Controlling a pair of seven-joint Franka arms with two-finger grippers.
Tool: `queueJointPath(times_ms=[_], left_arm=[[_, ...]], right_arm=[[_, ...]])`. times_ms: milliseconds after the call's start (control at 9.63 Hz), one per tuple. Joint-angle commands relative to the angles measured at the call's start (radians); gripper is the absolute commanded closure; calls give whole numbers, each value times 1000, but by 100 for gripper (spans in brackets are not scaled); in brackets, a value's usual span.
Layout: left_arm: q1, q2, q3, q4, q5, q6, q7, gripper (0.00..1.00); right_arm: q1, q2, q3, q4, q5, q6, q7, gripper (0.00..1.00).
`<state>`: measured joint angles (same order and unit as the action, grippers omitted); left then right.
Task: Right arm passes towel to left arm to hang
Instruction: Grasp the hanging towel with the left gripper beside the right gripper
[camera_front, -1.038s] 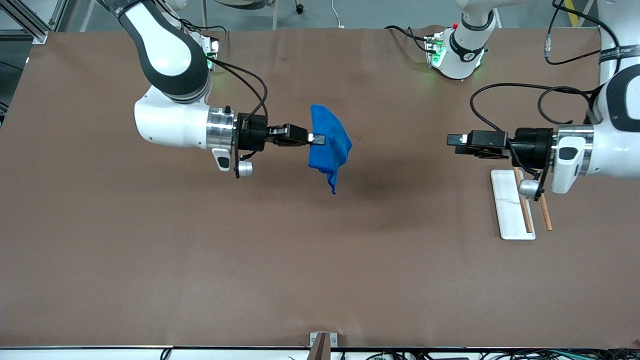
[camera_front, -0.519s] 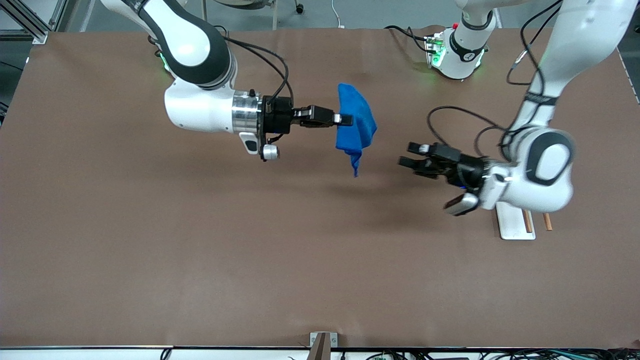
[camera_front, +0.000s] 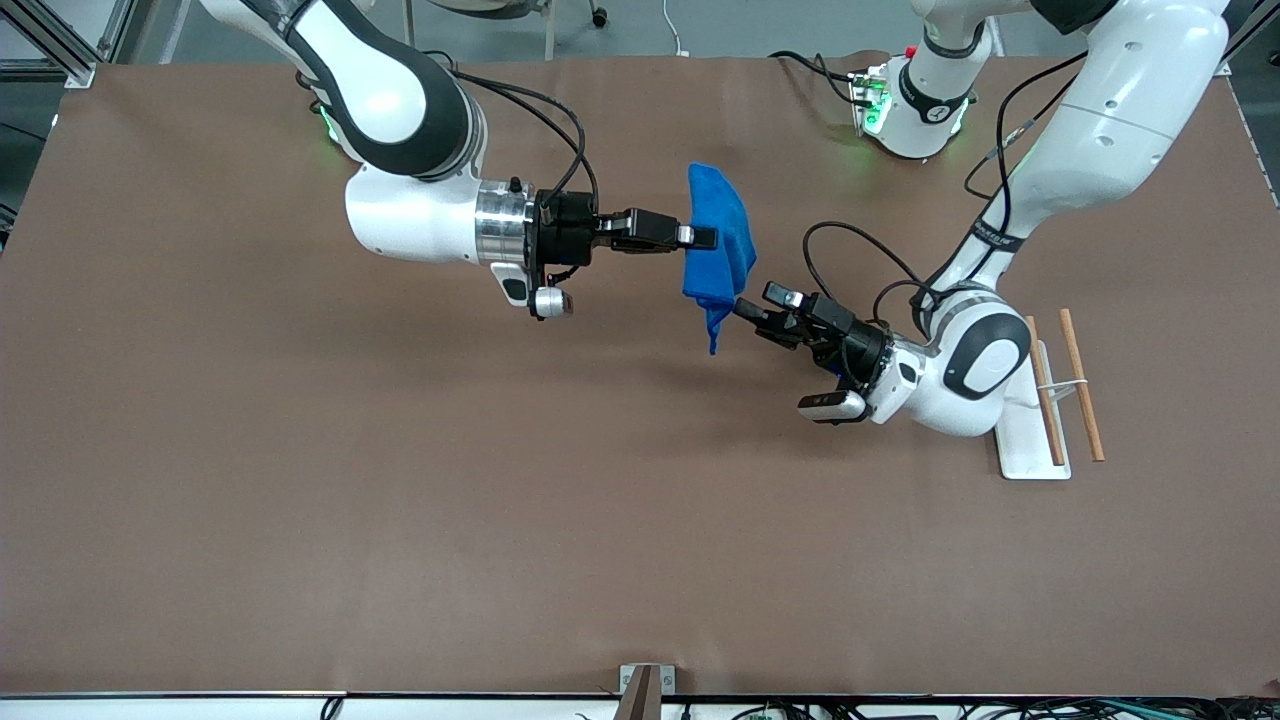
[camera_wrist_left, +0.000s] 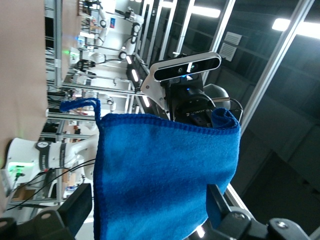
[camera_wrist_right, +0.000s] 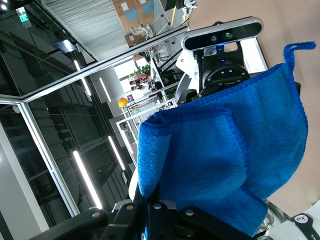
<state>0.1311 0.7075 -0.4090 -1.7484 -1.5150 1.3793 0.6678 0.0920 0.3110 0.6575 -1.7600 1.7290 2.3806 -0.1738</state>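
Towel held aloft by the right gripper

Your right gripper (camera_front: 700, 238) has its jaws clamped on the towel (camera_front: 718, 235), which hangs over the tabletop (camera_front: 300, 500). Your left gripper (camera_front: 752, 305) has its jaws spread wide, flanking the towel's lower edge.

Mid-table, in the air: the towel (camera_front: 718, 243) hangs from the right gripper (camera_front: 703, 238), blocking the way.
Beside its lower edge: the left gripper (camera_front: 758, 310), fingers spread.
Left arm's end: white rack (camera_front: 1022, 440) with wooden rods (camera_front: 1082, 398).
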Motion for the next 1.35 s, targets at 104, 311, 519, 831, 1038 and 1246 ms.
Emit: queueJointPath(times_ms=[104, 311, 519, 831, 1038, 1246], left_arm=[[-16, 46, -17, -17, -46, -3, 42, 0], [-22, 46, -37, -36, -67, -3, 42, 1], [-22, 53, -37, -39, -67, -3, 41, 22], [-7, 52, -37, -33, -65, -3, 33, 75], [4, 50, -34, -26, -62, -23, 22, 99], [36, 50, -30, -19, -38, -25, 21, 100]], right_arm=[[9, 16, 7, 27, 35, 17, -29, 100], [11, 16, 7, 27, 35, 19, -29, 100], [11, 16, 7, 27, 35, 19, -29, 100], [11, 16, 8, 27, 35, 19, -29, 100], [11, 16, 8, 27, 35, 25, -29, 100], [9, 16, 20, 27, 35, 40, -29, 100]])
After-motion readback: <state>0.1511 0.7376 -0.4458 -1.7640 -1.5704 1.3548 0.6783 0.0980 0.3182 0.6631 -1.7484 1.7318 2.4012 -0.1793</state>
